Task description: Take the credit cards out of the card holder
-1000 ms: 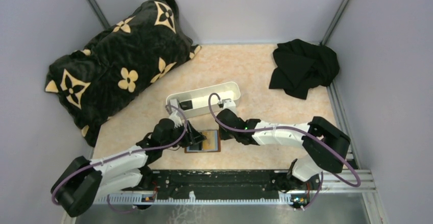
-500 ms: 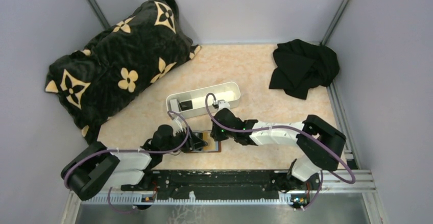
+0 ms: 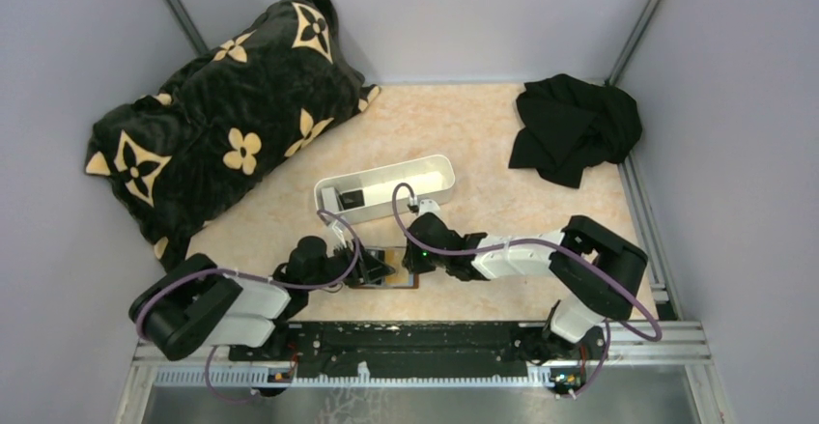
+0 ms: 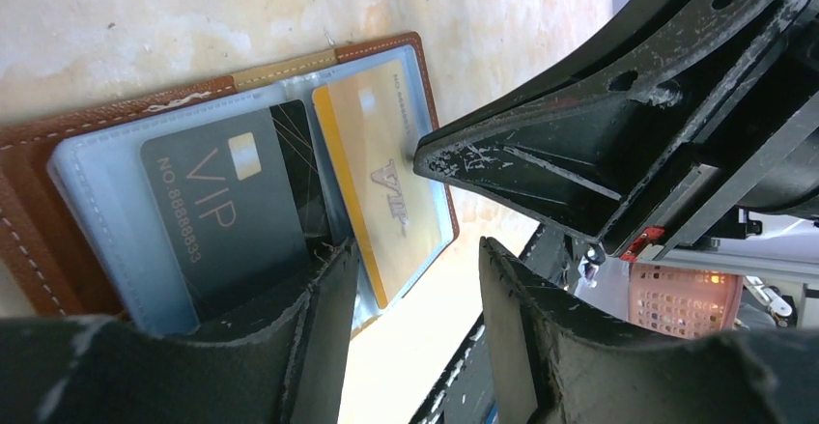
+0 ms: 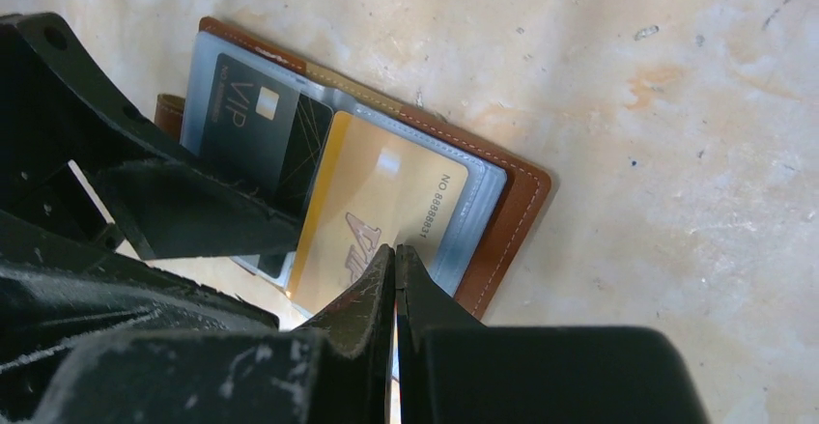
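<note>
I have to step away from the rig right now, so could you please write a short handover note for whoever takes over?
Left gripper: open, fingers at the near end of the gold card, gripping nothing.
Right gripper: shut, tips on the gold card's pocket.
Card holder: open flat on the table; dark card and gold card both pocketed.
Done: holder opened.
Left: pull out both cards.

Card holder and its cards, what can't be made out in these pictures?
- Top external: the card holder lies mostly under the left end effector and the right end effector; its cards are too small to read.
- Left wrist: the dark card has its lower edge behind the left end effector's finger.
- Right wrist: the shut right end effector hides whether its tips touch the gold card.
- Any cards beneath these two: unseen.
</note>
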Available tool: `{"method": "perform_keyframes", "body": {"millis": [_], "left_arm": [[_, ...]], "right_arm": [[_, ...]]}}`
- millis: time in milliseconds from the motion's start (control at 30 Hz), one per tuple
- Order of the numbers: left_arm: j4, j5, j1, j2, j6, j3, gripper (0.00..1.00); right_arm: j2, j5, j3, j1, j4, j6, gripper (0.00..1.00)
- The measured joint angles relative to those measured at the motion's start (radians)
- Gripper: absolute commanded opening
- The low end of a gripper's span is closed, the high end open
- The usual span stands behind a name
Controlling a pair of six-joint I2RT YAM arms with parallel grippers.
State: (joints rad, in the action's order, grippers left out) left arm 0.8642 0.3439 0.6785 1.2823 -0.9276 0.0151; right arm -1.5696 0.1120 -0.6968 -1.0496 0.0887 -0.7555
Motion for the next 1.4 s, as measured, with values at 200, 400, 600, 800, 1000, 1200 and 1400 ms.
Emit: {"method": "perform_keyframes", "body": {"millis": [200,400,600,800,1000,1200,1400], "left_arm": [[0.211,0.036,-0.017,0.159,-0.012,-0.003,0.55],[0.482,0.078,-0.026,0.384,-0.036,-0.006,0.43],[0.653,0.134,-0.056,0.589,-0.093,0.0,0.18],[0.654,0.145,-0.058,0.625,-0.098,0.0,0.0],[0.657,0.17,-0.059,0.652,-0.119,0.01,0.0],[0.655,0.17,-0.068,0.63,-0.111,0.009,0.0],[0.653,0.182,-0.115,0.578,-0.097,-0.008,0.0]], "right_arm": [[0.011,-0.002,0.021,0.006,0.021,-0.013,0.0],[0.0,-0.014,0.023,0.006,0.05,-0.019,0.0],[-0.017,-0.032,0.024,0.006,0.079,-0.032,0.0],[-0.018,-0.043,0.036,0.006,0.098,-0.042,0.0],[-0.018,-0.047,0.037,0.006,0.098,-0.043,0.0],[0.029,-0.042,0.059,0.021,0.06,-0.04,0.0],[0.129,-0.023,0.092,0.051,-0.008,-0.036,0.0]]}}
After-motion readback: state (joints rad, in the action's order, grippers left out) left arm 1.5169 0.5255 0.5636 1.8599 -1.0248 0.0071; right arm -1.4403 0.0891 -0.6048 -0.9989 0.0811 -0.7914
